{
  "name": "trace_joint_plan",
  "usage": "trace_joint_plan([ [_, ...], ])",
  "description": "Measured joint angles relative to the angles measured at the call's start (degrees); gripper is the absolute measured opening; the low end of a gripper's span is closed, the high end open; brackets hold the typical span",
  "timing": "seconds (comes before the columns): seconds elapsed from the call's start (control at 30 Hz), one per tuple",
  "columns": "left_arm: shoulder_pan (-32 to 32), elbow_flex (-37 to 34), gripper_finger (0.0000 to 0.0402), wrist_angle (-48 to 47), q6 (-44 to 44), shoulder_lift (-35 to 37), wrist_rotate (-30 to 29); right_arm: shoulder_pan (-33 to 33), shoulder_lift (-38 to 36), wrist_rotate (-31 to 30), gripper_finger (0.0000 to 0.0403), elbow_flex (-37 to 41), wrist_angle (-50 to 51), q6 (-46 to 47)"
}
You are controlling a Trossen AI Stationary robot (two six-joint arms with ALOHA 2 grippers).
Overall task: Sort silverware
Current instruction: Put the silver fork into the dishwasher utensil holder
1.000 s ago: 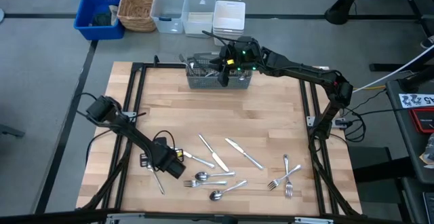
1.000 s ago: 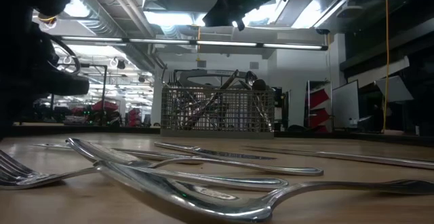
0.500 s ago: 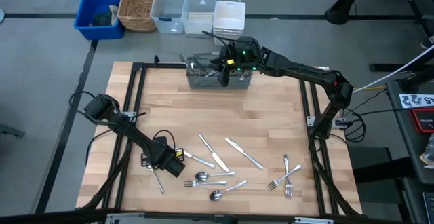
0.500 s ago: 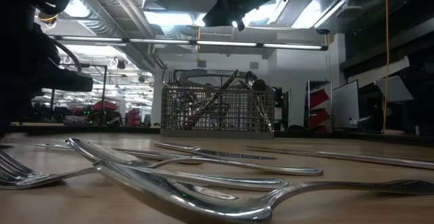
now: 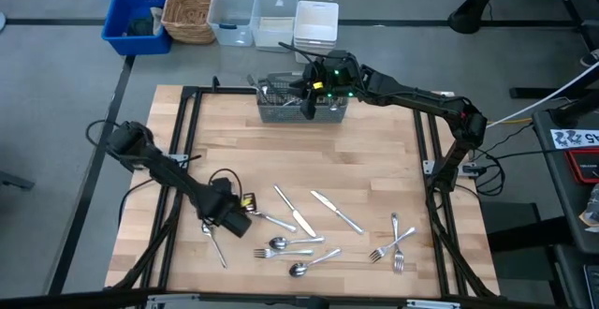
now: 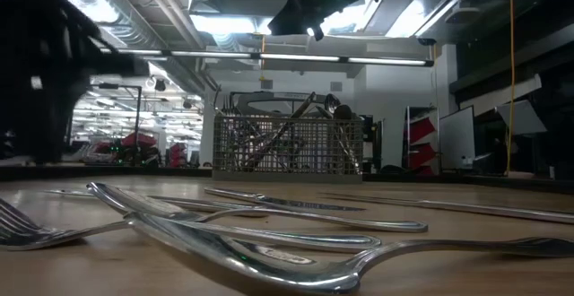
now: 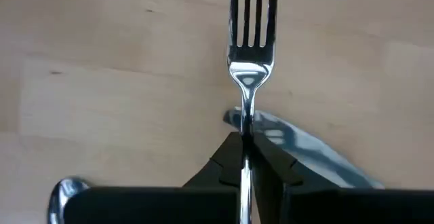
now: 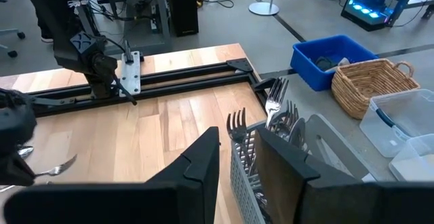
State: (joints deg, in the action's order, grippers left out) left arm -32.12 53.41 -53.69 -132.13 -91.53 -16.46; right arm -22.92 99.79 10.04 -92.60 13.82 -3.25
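Silverware lies scattered on the near half of the wooden table: knives (image 5: 295, 213), spoons (image 5: 290, 244) and forks (image 5: 393, 245). More pieces stand in the grey wire basket (image 5: 281, 112) at the far edge. My left gripper (image 5: 240, 223) (image 7: 245, 142) is low over the near left part of the table and shut on a fork (image 7: 251, 41). My right gripper (image 5: 308, 103) (image 8: 237, 139) hangs over the basket with its fingers apart. Upright fork tines (image 8: 236, 123) show in the gap, and I see no touch. My left gripper pinches the fork's handle (image 7: 245, 130) between its two fingers, a short way behind the head. The handle runs along the fingers, and the tines (image 7: 253, 10) point away from the wrist with their face toward the camera. Whether the fork is clear of the table, I cannot tell.
A blue bin (image 5: 138, 19), a wicker basket (image 5: 190, 9), clear tubs (image 5: 253, 14) and a white tub (image 5: 316, 23) stand beyond the far edge. A black frame (image 5: 192, 112) borders the board. A spoon bowl (image 7: 64, 187) and a shiny blade (image 7: 305, 153) lie beside the left fingers.
My left arm has swung toward the table's left edge, and its gripper has shifted a little toward the far left. My right gripper has kept still over the basket.
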Motion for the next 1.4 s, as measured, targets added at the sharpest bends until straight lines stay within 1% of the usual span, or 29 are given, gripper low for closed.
trace_joint_plan([
  [0.1,-0.07,0.04,0.0004,-0.28,0.36,3.82,-4.15,-0.43,-0.31,-0.12,0.0097,0.0,0.21,-0.02],
  [0.23,0.08,0.07,0.0006,-0.43,3.54,9.28,-12.21,-1.63,-2.59,-0.43,0.0097,0.02,0.12,-0.04],
  [0.33,1.0,0.15,0.0003,-0.7,6.75,13.22,-23.61,-2.92,-4.79,-0.55,0.0097,-0.04,-0.21,-0.04],
  [0.4,2.61,0.17,0.0003,-0.7,9.38,15.39,-33.31,-3.73,-5.99,-0.55,0.0097,-0.04,-0.02,-0.04],
  [0.47,5.03,0.17,0.0004,-0.7,13.36,17.41,-41.52,-4.61,-7.35,-0.57,0.0097,-0.02,0.13,-0.04],
  [0.53,8.23,0.2,0.0004,-0.14,19.04,19.11,-47.71,-5.34,-8.58,-0.55,0.0097,-0.04,-0.19,-0.04],
  [0.6,12.45,0.22,0.0003,1.89,26.22,20.02,-51.64,-6.09,-9.48,-0.57,0.0097,-0.04,-0.17,-0.04],
  [0.67,17.4,0.22,0.0004,5.88,34.16,20.25,-53.39,-6.51,-9.93,-0.57,0.0097,-0.04,-0.05,-0.03],
  [0.77,24.95,0.22,0.0006,15.38,49.29,20.15,-53.02,-7.26,-10.57,-0.54,0.0097,-0.04,0.15,-0.04],
  [0.93,36.13,0.22,0.0003,36.58,80.36,19.73,-51.09,-7.28,-10.71,-0.57,0.0097,-0.02,0.2,-0.04],
  [1.0,40.14,0.28,0.0003,45.6,92.54,19.79,-48.14,-7.28,-10.71,-0.57,0.0097,-0.02,0.16,-0.76],
  [1.1,46.13,0.28,0.0005,56.87,107.33,19.46,-39.13,-7.26,-10.71,-0.58,0.0097,-0.02,0.17,-3.24],
  [1.17,49.79,0.31,0.0005,61.62,113.24,18.76,-33.5,-7.26,-10.71,-0.57,0.0097,-0.02,0.15,-3.55],
  [1.23,52.93,0.31,0.0003,63.82,116.54,17.61,-29.85,-7.26,-10.71,-0.59,0.0097,-0.02,0.13,-3.66],
  [1.4,58.75,0.31,0.0006,63.46,117.45,13.77,-22.19,-7.26,-10.71,-0.61,0.0097,-0.02,0.17,-4.91],
])
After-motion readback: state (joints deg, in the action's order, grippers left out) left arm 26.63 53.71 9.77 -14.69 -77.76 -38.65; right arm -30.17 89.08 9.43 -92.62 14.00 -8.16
